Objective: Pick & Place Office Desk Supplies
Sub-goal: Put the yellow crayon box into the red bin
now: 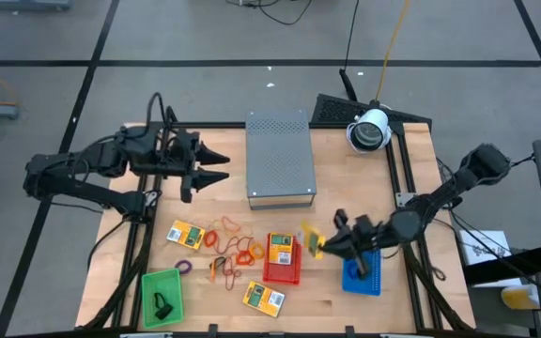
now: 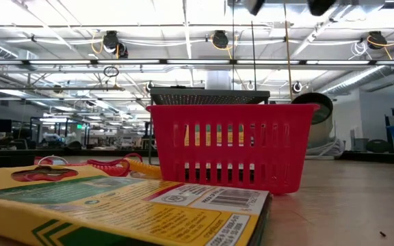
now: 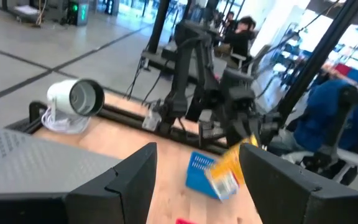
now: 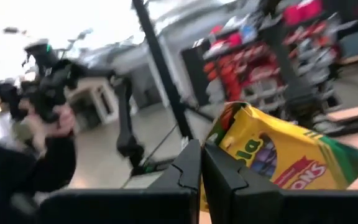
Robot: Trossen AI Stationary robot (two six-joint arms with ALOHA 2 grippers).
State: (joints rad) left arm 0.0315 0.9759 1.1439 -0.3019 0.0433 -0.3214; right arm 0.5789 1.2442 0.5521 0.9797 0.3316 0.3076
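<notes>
A crayon packet [image 2: 115, 208] is lying nearest the table's front edge, its near end cut off in the low view, with the red tray [image 1: 283, 259] standing just behind it. The right gripper [image 1: 319, 245] is clamping another yellow packet [image 4: 272, 158] tight beside the blue tray [image 1: 363, 275], above open wood. Farther back, the left gripper [image 1: 222, 165] is hovering with fingers apart beside the grey box [image 1: 278, 157].
</notes>
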